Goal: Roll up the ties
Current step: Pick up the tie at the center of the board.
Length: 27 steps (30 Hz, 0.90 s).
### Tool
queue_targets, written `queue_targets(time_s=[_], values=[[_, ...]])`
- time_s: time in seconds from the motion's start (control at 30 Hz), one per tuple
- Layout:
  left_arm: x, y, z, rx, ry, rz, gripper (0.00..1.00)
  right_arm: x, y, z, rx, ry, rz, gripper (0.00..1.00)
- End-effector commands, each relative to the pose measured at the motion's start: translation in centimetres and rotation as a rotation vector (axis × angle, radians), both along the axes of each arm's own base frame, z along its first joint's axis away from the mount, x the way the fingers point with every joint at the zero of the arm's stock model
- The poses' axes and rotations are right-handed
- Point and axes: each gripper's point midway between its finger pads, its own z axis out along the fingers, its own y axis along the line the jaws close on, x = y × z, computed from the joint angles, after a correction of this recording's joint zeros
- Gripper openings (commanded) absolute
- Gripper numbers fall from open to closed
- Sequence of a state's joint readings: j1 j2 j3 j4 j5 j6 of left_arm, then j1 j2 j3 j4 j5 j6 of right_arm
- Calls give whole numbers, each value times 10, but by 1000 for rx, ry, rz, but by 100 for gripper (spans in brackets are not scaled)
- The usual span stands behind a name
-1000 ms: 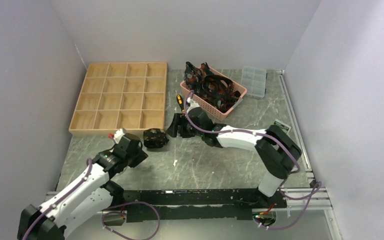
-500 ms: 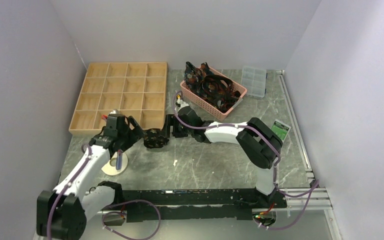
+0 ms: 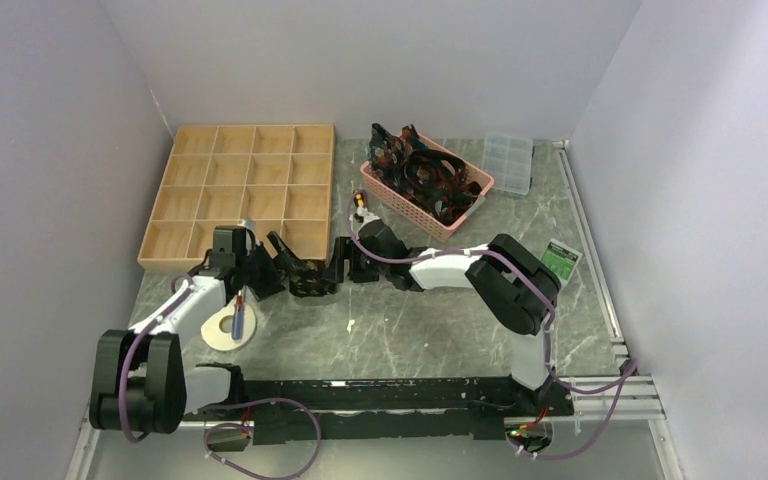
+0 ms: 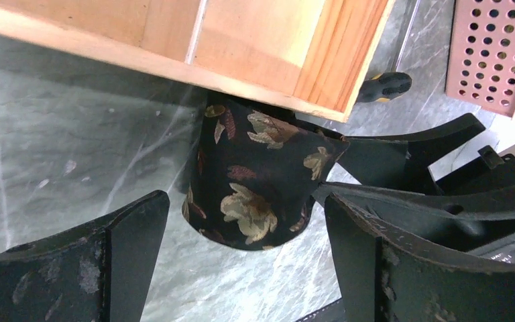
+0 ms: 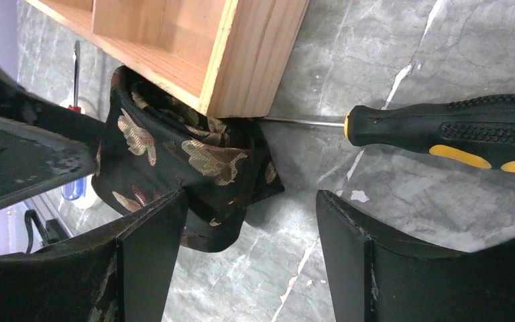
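**1. Rolled tie** (image 3: 310, 279). Black fabric with a tan-gold leaf pattern, wound into a compact roll. It is being kept on the grey marbled surface (image 3: 410, 330), set against the near wall of the wooden tray (image 3: 240, 195) at that tray's near right corner. It is being flanked by both sets of jaws and gripped by neither.

**2. Left arm** (image 3: 185, 305). The upper links are being held folded low over the base at the near left. The forearm is being reached forward and angled rightward, so that the wrist is being pointed at the roll from the left. The jaws are being held released and spread wide, with one finger on each side of the roll.

**3. Right arm** (image 3: 450, 268). It is being raised from its base at the near right to a bent elbow, with the forearm stretched leftward low over the surface. The wrist is being aimed at the roll from the right. The jaws are being held released and apart; the roll is being shown partly between them, close by one finger and well apart from the other.

**4. Further ties** (image 3: 430, 178). These are being held in a heap in the pink basket (image 3: 400, 208), to the right of the tray.

**5. Screwdriver** (image 5: 469, 131). Black and yellow handle; it is being left lying between tray and basket, its shaft reaching the tray's corner.

**6. Clear box** (image 3: 509, 163). It is being kept just beside the basket, at the far right.

**7. White roll** (image 3: 215, 335). It is being kept flat beside the left arm.
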State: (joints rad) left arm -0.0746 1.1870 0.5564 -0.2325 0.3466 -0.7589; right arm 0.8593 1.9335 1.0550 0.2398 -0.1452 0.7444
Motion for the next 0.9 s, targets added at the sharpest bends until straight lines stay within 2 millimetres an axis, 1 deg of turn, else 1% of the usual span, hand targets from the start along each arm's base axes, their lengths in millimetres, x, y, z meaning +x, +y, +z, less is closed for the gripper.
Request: queue_targets(time_s=[0.0, 0.07, 0.33, 0.43, 0.53, 0.67, 0.8, 0.87], values=[[9, -12, -4, -51, -41, -82, 90, -7, -3, -7, 8, 11, 10, 75], [11, -14, -9, -56, -34, -89, 90, -9, -4, -10, 8, 15, 12, 75], [16, -19, -16, -80, -47, -109, 87, -12, -9, -19, 4, 35, 7, 74], [23, -21, -18, -91, -62, -114, 85, -12, -12, -23, 1, 43, 5, 74], [23, -24, -23, -105, -49, -129, 81, -13, -12, -24, 3, 46, 7, 74], [19, -32, -25, -141, -48, -164, 77, -13, -12, -25, 3, 48, 8, 74], [15, -39, -22, -151, -47, -192, 79, -13, -12, -25, 7, 47, 8, 74], [13, -38, -21, -147, -44, -184, 82, -13, -13, -27, 1, 49, 6, 74]])
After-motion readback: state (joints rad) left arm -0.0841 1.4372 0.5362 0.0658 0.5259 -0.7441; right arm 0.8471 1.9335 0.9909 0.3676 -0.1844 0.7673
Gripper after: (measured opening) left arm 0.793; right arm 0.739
